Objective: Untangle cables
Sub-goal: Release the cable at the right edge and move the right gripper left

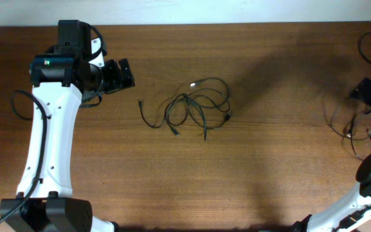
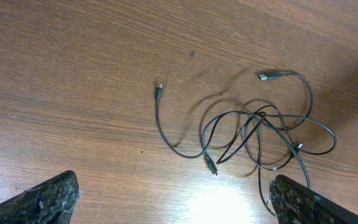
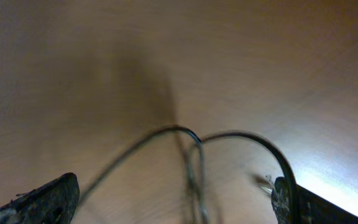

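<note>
The left gripper (image 2: 174, 180) is hanging over the table (image 2: 73, 74) with its fingers (image 2: 48, 199) standing as wide apart as they look able to go, gripping nothing. The main bundle of cables (image 1: 195, 106) is lying ahead of the fingertips, leaning toward the finger at the right of the wrist view, and one strand is running down close beside that finger's tip. The right gripper (image 3: 176, 180) is likewise spreading wide and clamping nothing. Two blurred cord loops (image 3: 194, 140) are arching just ahead of it and between its fingers, well apart from the main bundle. Whether they are touching a finger I cannot tell. The cords are looking thin, light and limp, with smooth sheaths, so a tug anywhere is likely to drag the whole heap rather than loosen it. The small plugs are looking stiffer and thicker, offering the surest purchase. The free tail (image 2: 159, 89), lying ahead of the fingers and clear of the knot (image 2: 258, 116), seems the best place to pinch, just behind its plug. The silver-tipped plug (image 2: 267, 76) beyond the knot is a second choice.
</note>
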Tool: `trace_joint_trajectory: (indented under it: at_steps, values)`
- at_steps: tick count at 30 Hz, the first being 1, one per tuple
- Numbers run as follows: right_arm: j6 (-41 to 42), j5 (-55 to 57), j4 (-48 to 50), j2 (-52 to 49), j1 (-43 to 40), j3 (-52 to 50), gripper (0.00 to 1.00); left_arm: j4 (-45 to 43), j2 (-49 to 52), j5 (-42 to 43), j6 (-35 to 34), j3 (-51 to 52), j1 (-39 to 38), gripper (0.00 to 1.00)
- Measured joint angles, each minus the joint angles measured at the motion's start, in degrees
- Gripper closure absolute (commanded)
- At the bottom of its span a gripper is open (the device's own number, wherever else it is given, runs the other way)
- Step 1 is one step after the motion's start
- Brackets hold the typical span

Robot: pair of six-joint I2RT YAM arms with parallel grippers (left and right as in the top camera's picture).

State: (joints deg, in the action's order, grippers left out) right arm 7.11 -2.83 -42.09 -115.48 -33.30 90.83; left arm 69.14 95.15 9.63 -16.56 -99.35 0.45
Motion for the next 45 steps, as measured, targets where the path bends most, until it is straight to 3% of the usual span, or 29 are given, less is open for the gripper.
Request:
trace_joint_trajectory:
  at_steps: [3, 6, 8, 13, 17, 23, 25, 27, 30, 31, 32, 39, 40, 44, 45]
  values:
    - [-3.2, -7.3, 1.1, 0.0, 0.0, 0.0, 0.01, 0.0, 0.0, 0.0, 0.0, 0.0, 0.0, 0.01]
    - [-5.8, -7.0, 0.9, 0.0, 0.0, 0.0, 0.01, 0.0, 0.0, 0.0, 0.0, 0.0, 0.0, 0.01]
    - [-4.5, -1.2, 0.0, 0.0, 0.1, 0.0, 0.02, 0.0, 0.0, 0.0, 0.0, 0.0, 0.0, 0.01]
    - [5.5, 25.5, -4.4, 0.0, 0.0, 0.0, 0.01, 0.0, 0.0, 0.0, 0.0, 0.0, 0.0, 0.01]
    - [9.2, 34.2, -3.8, 0.0, -0.1, 0.0, 0.02, 0.0, 0.0, 0.0, 0.0, 0.0, 0.0, 0.01]
    - [10.7, 31.2, -4.3, 0.0, -0.1, 1.4, 0.01, 0.0, 0.0, 0.0, 0.0, 0.0, 0.0, 0.01]
    - [10.1, 24.8, -4.2, 0.0, -0.2, 3.2, 0.0, 0.0, 0.0, 0.0, 0.0, 0.0, 0.0, 0.01]
    - [8.7, 15.8, -4.2, 0.1, -0.2, 4.6, 0.06, 0.0, 0.0, 0.0, 0.0, 0.0, 0.0, 0.01]
    - [6.6, 1.6, -6.1, 0.5, -0.2, 5.3, 0.54, 0.0, 0.0, 0.0, 0.0, 0.0, 0.0, 0.01]
    - [6.4, -1.7, -7.7, 0.5, -0.2, 5.4, 0.8, 0.0, 0.0, 0.0, 0.0, 0.0, 0.0, 0.01]
    - [6.1, -3.4, -9.2, 0.5, -0.2, 5.4, 0.96, 0.0, 0.0, 0.0, 0.0, 0.0, 0.0, 0.01]
    - [5.8, -10.6, -20.7, 0.5, 1.7, 5.4, 0.95, 0.0, 0.0, 0.0, 0.0, 0.0, 0.0, 0.01]
    - [5.8, -11.0, -21.9, 0.5, 2.6, 5.4, 0.79, 0.0, 0.0, 0.0, 0.0, 0.0, 0.0, 0.01]
    - [4.7, -12.3, -25.6, 0.5, 7.6, 5.4, 0.37, 0.0, 0.0, 0.0, 0.0, 0.0, 0.0, 0.01]
    - [3.7, -12.5, -26.7, 0.5, 9.3, 5.4, 0.32, 0.0, 0.0, 0.0, 0.0, 0.0, 0.0, 0.01]
